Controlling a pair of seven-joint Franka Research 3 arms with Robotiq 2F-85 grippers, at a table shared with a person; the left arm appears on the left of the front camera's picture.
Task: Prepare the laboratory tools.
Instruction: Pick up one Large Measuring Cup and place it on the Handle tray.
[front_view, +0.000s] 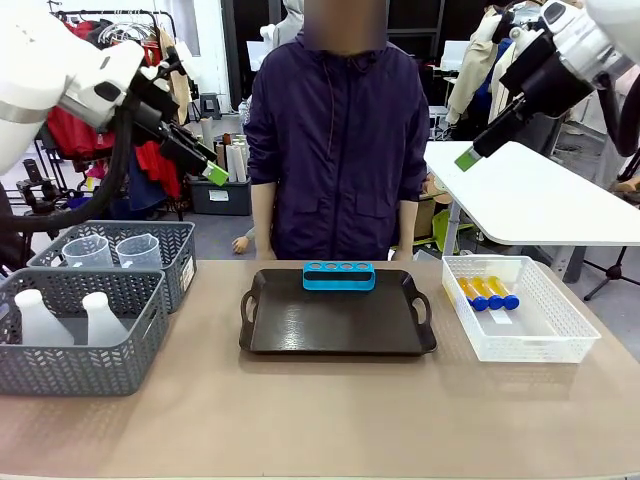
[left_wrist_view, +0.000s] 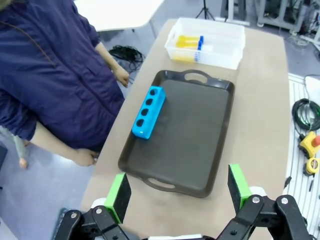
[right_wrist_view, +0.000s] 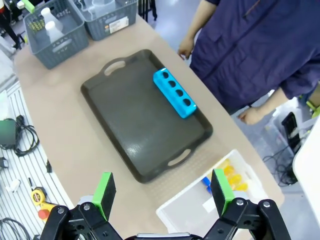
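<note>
Nearest, white bottles (front_view: 97, 320) sit in a grey basket (front_view: 100, 375), the blue rack (front_view: 339, 276) on the tray (front_view: 330, 335), amber tubes (front_view: 488, 292) in the mesh basket (front_view: 560, 340); left gripper (left_wrist_view: 178, 186) and right gripper (right_wrist_view: 162, 189) hover wide open, so gathering likely awaits a descent.

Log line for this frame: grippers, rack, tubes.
left gripper open, raised | right gripper open, raised | blue rack empty, on tray | tubes in white basket
</note>
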